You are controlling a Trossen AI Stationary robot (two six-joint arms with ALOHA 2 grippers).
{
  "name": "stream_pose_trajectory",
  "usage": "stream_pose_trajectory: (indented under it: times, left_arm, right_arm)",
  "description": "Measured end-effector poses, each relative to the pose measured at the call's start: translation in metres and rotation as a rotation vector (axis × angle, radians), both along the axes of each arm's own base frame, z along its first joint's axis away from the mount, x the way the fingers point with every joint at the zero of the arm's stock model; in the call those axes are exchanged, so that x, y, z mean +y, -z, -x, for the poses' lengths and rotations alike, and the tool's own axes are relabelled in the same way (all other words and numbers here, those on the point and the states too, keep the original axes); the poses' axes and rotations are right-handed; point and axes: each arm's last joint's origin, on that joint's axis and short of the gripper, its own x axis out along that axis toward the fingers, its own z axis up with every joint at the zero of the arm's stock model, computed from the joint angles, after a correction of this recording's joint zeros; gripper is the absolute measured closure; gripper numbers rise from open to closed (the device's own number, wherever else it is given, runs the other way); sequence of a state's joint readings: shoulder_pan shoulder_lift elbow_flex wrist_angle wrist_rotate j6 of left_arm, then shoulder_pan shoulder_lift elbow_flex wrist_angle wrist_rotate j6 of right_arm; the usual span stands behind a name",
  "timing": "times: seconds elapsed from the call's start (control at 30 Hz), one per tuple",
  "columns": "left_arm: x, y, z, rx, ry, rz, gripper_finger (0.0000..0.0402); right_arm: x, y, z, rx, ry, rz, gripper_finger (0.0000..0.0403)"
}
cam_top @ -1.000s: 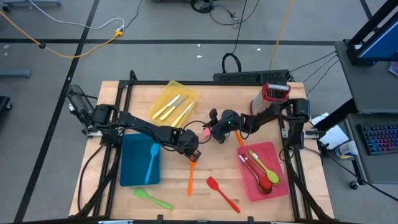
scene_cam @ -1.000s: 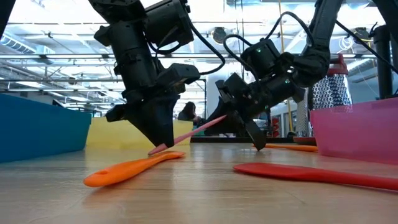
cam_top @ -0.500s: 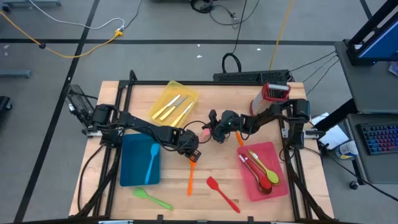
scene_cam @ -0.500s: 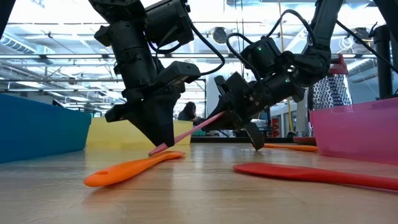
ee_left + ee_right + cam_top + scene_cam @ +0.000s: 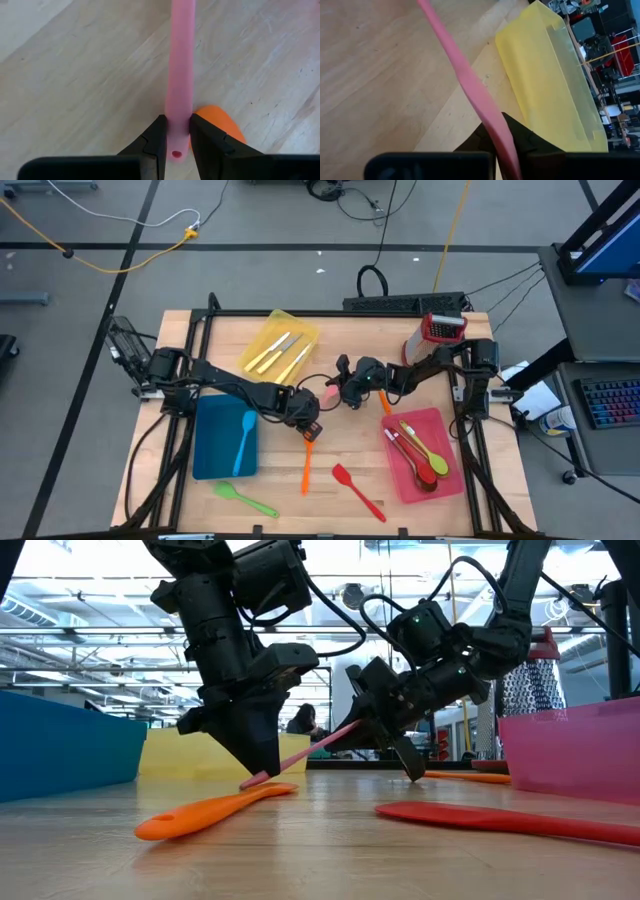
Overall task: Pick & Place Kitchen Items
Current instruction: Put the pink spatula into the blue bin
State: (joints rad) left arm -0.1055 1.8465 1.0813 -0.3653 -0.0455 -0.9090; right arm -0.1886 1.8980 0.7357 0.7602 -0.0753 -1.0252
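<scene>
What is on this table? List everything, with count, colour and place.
yellow tray: one, back centre
knives: about three, cream-handled, in yellow tray
blue tray: one, front left
blue spoon: one, in blue tray
pink tray: one, front right
utensils: several, green, red, in pink tray; one orange, behind it
orange spatula: one, centre front
red spatula: one, front
green spatula: one, front left
grater: one, red-topped, back right
pink utensil: one, centre, held at both ends
left gripper, right gripper: jaws shut on it
</scene>
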Motion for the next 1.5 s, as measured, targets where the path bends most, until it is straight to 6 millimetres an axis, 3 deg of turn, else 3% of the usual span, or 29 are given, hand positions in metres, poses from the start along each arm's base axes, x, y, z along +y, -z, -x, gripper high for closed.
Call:
stream_pose_trajectory:
  times: [0.47,0.87,1.0,1.13,1.5]
  left_arm:
    - [0.0,0.0,0.0,-0.002,0.073,-0.08,0.032]
    - [0.009,-0.001,-0.002,-0.01,0.075,-0.239,0.0227]
    - [0.013,-0.002,-0.003,-0.019,0.074,-0.257,0.0217]
    - [0.013,-0.002,-0.004,-0.025,0.072,-0.256,0.0245]
    - [0.011,-0.002,-0.003,-0.029,0.072,-0.241,0.0378]
  right_arm:
    - [0.006,-0.001,-0.001,-0.015,0.015,-0.028,0.0402]
    - [0.013,-0.001,-0.003,-0.023,-0.025,-0.042,0.0402]
    - [0.013,-0.001,-0.003,-0.025,-0.025,-0.04,0.0402]
    - [0.013,-0.001,-0.003,-0.026,-0.014,-0.057,0.04]
    - [0.013,-0.001,-0.003,-0.025,-0.002,-0.075,0.0391]
